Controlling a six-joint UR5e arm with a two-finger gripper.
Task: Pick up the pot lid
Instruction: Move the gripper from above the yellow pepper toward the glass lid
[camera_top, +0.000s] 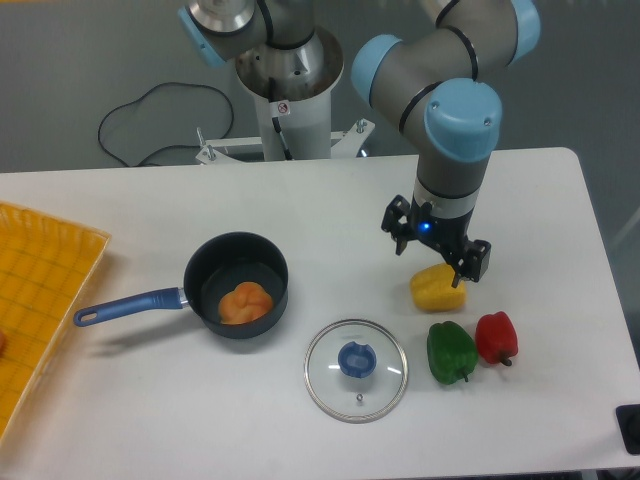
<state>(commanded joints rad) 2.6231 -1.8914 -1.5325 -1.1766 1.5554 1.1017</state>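
Pot lid (356, 369): clear glass, blue knob (355, 359) in its middle. Lies flat on the tabletop (150, 205) near the front edge, about midway along it. Nothing touches it.

Arm (455, 120) reaches in from the back edge and points straight down over the right half of the tabletop. Jaws hang over a yellow pepper (438, 289), well above its top. Seen from above, the tips show below the wrist body, and they are spread wide apart.

Lid sits toward the front edge and to the left of the jaws, well apart from them, with bare tabletop between.

Green pepper (451, 351) just right of the lid, red pepper (496, 337) beside it, the two close or touching. Dark pot (232, 262) with a blue handle (130, 305) left of the lid, an orange lump (245, 302) inside. Yellow tray (45, 290) at the left edge.
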